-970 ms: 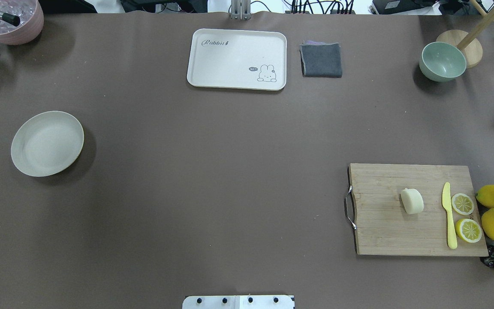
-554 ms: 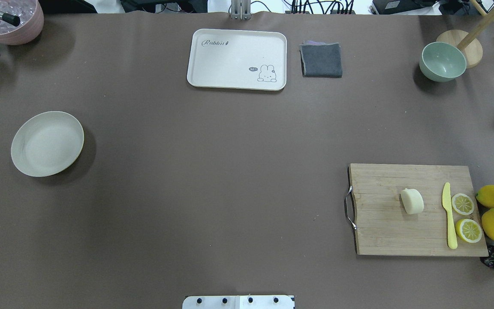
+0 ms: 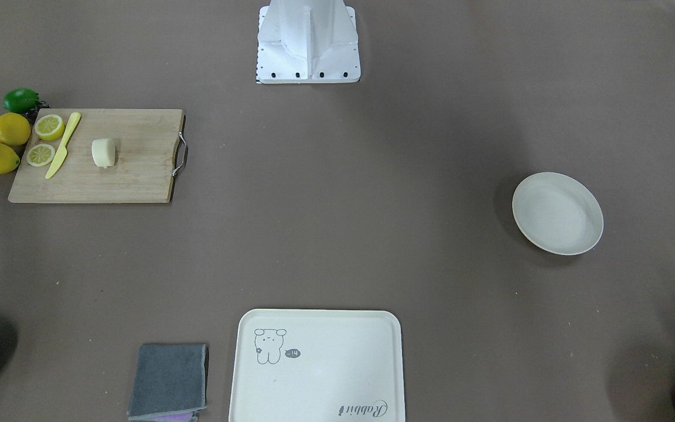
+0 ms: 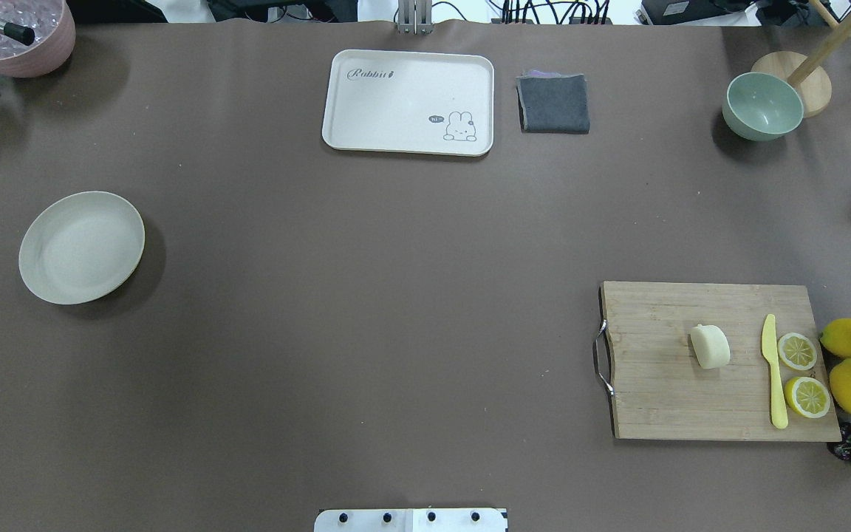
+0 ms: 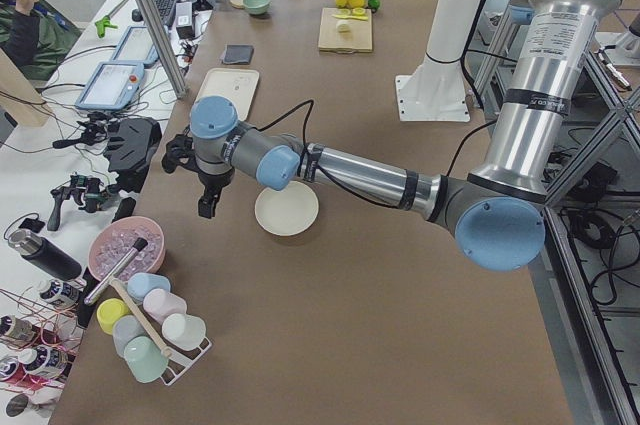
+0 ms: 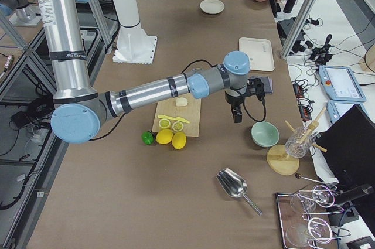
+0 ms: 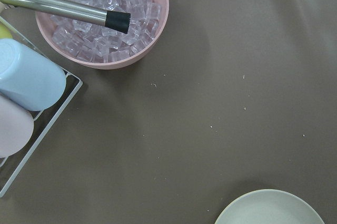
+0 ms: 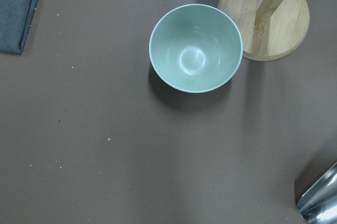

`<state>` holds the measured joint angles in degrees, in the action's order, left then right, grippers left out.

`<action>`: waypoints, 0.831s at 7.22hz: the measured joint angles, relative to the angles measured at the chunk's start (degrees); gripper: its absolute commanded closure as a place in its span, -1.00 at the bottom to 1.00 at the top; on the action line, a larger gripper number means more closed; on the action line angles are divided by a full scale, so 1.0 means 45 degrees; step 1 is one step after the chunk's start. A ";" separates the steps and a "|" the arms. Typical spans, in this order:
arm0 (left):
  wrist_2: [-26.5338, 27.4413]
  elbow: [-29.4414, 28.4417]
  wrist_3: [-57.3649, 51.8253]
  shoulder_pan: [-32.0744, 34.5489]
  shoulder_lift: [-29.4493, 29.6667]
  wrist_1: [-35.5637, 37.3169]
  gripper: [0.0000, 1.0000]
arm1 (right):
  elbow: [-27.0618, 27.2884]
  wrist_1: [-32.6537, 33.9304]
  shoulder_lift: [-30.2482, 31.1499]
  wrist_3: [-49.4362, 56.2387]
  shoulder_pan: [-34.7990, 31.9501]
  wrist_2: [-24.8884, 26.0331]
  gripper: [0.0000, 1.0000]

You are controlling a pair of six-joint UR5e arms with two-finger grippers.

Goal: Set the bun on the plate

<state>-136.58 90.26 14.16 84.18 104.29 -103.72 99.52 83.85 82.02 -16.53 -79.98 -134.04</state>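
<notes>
Bun (image 4: 710,346) on cutting board (image 4: 654,399); ice cubes (image 7: 89,39) in pink bowl (image 7: 164,8)

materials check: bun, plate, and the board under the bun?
Bun: matte pale cream with soft rounded edges; could be foam or dough, I cannot tell which.
Plate: dull off-white with no glaze shine; probably plastic or fibre composite.
Cutting board: wood or bamboo, strip grain visible, with a shiny metal handle.

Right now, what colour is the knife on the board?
The knife is pale yellow; clearest in overhead view.
</notes>
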 measured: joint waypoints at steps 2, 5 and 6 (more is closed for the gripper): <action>0.0020 -0.0109 0.0007 -0.0135 0.0343 0.0022 -0.96 | -0.0086 0.0000 0.0010 0.0001 0.0030 0.0001 -1.00; 0.0020 -0.0021 0.0007 -0.0391 0.0559 -0.0002 -0.96 | -0.0103 -0.0004 -0.0029 0.0001 0.0072 0.0009 -1.00; 0.0015 0.0001 -0.0006 -0.0466 0.0582 -0.0011 -0.96 | -0.0091 -0.0013 -0.0084 -0.0008 0.0104 0.0012 -1.00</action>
<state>-136.51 90.27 14.13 82.08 106.91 -103.76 99.11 83.79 81.64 -16.56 -79.51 -133.99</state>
